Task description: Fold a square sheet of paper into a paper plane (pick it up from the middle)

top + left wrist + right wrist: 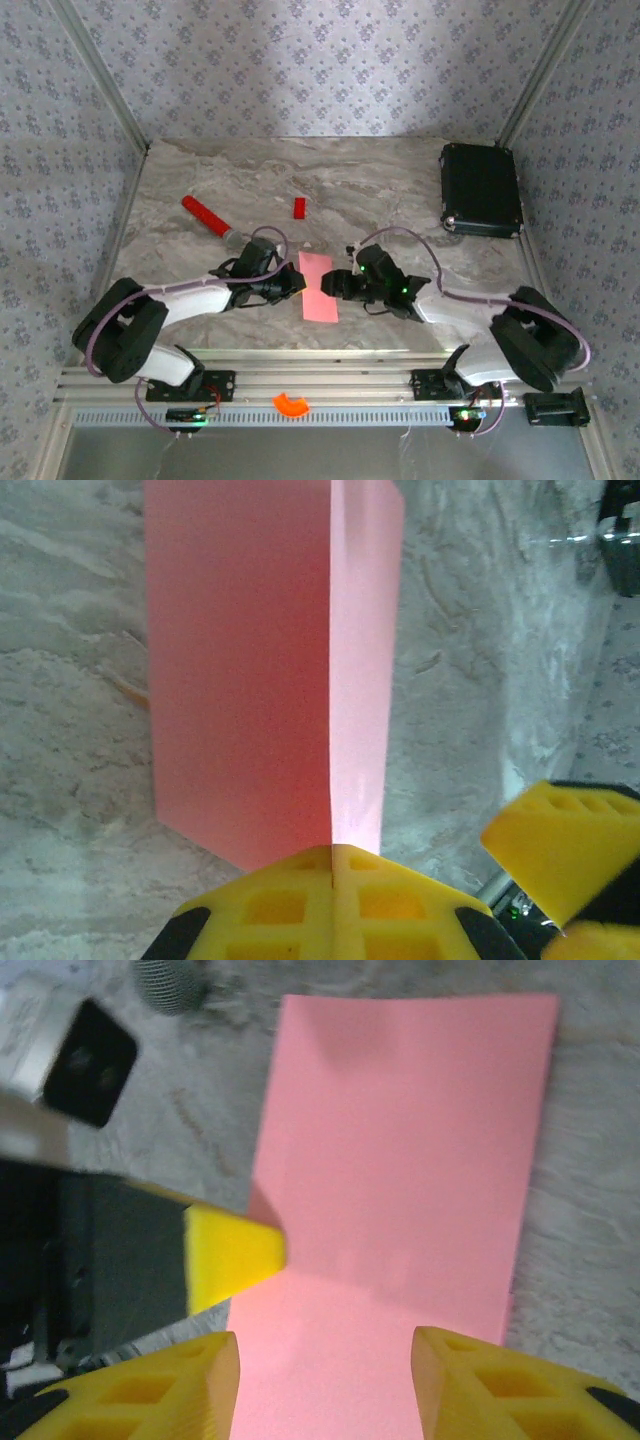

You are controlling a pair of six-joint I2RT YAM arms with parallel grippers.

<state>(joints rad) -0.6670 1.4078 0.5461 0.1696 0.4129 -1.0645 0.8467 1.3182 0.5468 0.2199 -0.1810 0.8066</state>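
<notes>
The left two-finger gripper (333, 865) has its yellow jaws pressed together on one long edge of the thin salmon-pink sheet of paper (240, 680), and a straight crease runs out from the seam between them. The right two-finger gripper (325, 1365) hangs over the same sheet from the opposite side, its jaws spread wide and gripping nothing. The paper lies as a narrow rectangle on the grey marbled table (400, 190) between the arms, with a small red block (299, 207), a red stick with a grey tip (207, 217) and a black case (481, 188) farther back.
</notes>
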